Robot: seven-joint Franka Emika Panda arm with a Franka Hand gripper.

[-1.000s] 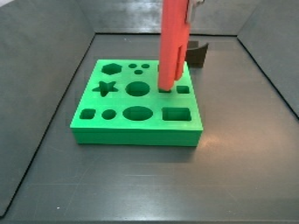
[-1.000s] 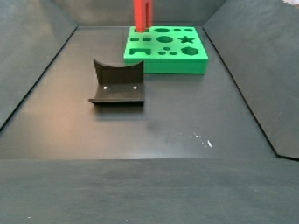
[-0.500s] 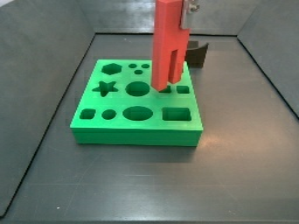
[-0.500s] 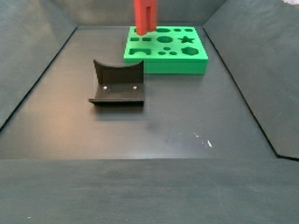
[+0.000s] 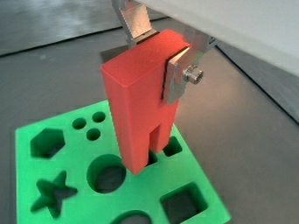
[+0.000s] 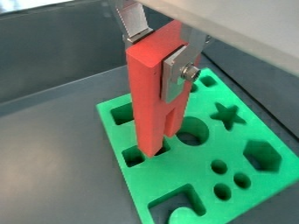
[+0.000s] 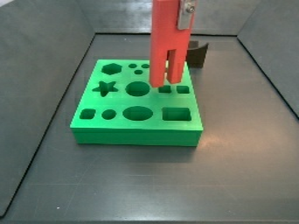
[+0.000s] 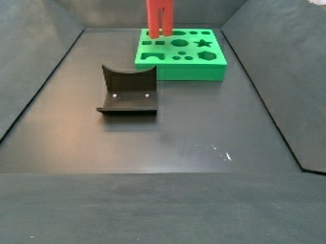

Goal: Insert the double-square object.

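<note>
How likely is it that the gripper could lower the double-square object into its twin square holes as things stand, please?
Probably yes. The gripper holds the double-square object upright over the green board, legs just above the paired square holes, and nothing lies between; exact alignment is hard to judge.

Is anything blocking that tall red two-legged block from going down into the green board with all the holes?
Nothing visible blocks it. The gripper holds the tall red two-legged block upright, its jaws shut on its top, directly above the green board. In both wrist views the legs' tips are at the board's pair of square holes; only open air lies around them.
</note>
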